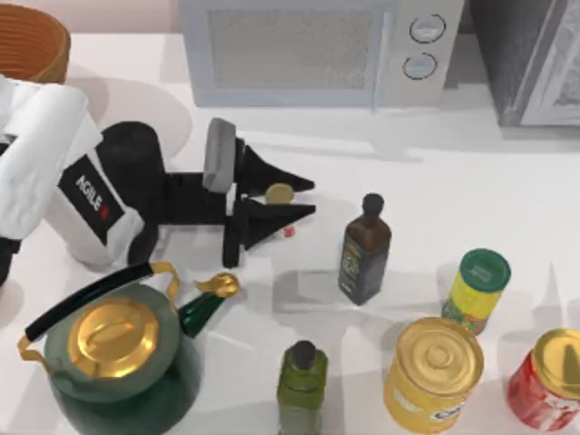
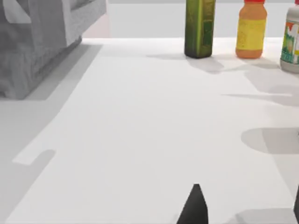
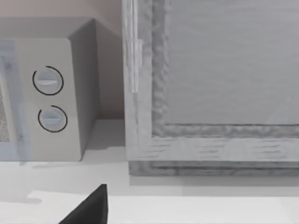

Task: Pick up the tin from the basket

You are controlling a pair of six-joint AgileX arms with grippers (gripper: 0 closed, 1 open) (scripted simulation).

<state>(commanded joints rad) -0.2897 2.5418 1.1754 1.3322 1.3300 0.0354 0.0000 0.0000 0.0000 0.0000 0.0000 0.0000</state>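
The tin, a very small can with a round gold end and a bit of red below, sits between the black fingers of my left gripper. The gripper is shut on it and points toward the table's right, over the middle of the table. The basket, orange-brown and woven, stands in the far left corner, well behind the arm. In the left wrist view the gripper's fingertips show low over the white tabletop, with the tin hidden. My right gripper is parked facing the microwave and a grey cabinet.
A green kettle with a gold lid stands just in front of the left arm. A dark bottle, a green bottle, a yellow can, a red can and a green-lidded jar crowd the front right. The microwave is at the back.
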